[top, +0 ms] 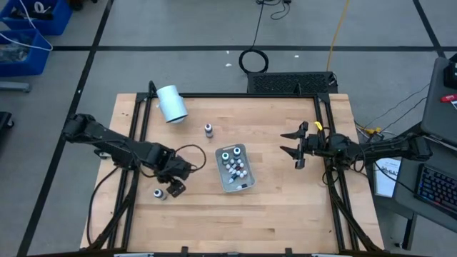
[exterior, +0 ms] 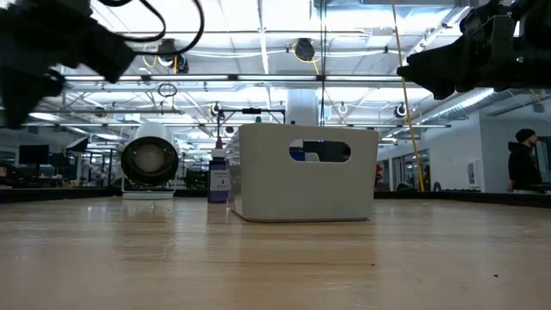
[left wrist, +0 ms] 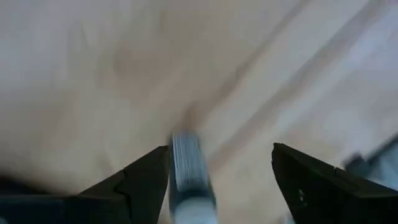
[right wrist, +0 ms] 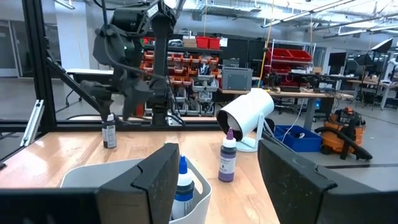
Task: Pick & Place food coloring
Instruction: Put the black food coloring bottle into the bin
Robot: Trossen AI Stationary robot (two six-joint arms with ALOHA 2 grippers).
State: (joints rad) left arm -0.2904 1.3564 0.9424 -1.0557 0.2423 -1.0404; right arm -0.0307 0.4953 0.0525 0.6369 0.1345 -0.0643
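Several food coloring bottles stand in the grey tray (top: 246,185) at mid-table. One purple-topped bottle (top: 208,129) stands alone on the wood behind it, also seen in the right wrist view (right wrist: 227,158). Another bottle (top: 158,193) stands on the table near the left edge. My left gripper (top: 173,188) is open, low over the table; in its wrist view this bottle's grey label and white cap (left wrist: 185,157) sit between the fingers, close to one. My right gripper (top: 296,146) hovers open, right of the tray, touching nothing. My left gripper comes down from above with a finger on either side of the bottle's cap (left wrist: 185,157). The cap lies right beside one finger (left wrist: 146,180), with a wide gap to the other. Whether that finger touches it, I cannot tell. The bottle stands upright on the table (right wrist: 109,134).
A big white cylinder (top: 171,104) sits on a small stand at the far left of the table. Black frame rails run along the left (top: 136,143) and right (top: 330,164) sides. Bare wood stretches across the near half of the table. A person (exterior: 521,164) stands far off in the room.
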